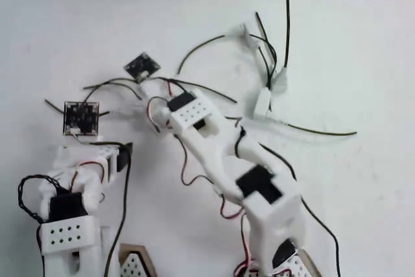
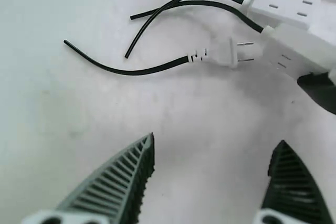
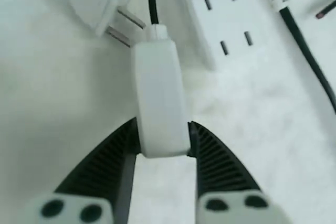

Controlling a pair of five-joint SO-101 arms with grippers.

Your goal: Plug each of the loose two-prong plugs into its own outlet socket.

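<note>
My right gripper (image 3: 163, 124) is shut on the end of a white outlet block (image 3: 157, 98) with a black cable. A loose white two-prong plug (image 3: 97, 6) lies just beyond the block, prongs bare and pointing toward it. A second outlet block (image 3: 226, 19) with empty sockets lies beside it. My left gripper (image 2: 215, 140) is open above bare table, with the same plug (image 2: 228, 56) a little ahead and both blocks (image 2: 299, 51) (image 2: 283, 3) beyond. In the high view, one arm (image 1: 214, 141) stretches toward the table's middle and another arm (image 1: 78, 186) sits at the lower left.
Black cables (image 2: 157, 14) trail loosely over the white table (image 1: 363, 186). Two small black square boards (image 1: 81, 118) (image 1: 141, 66) with wires sit on the grippers at the left. Black cable pieces (image 1: 262, 102) and a plug (image 1: 240, 30) lie right of centre.
</note>
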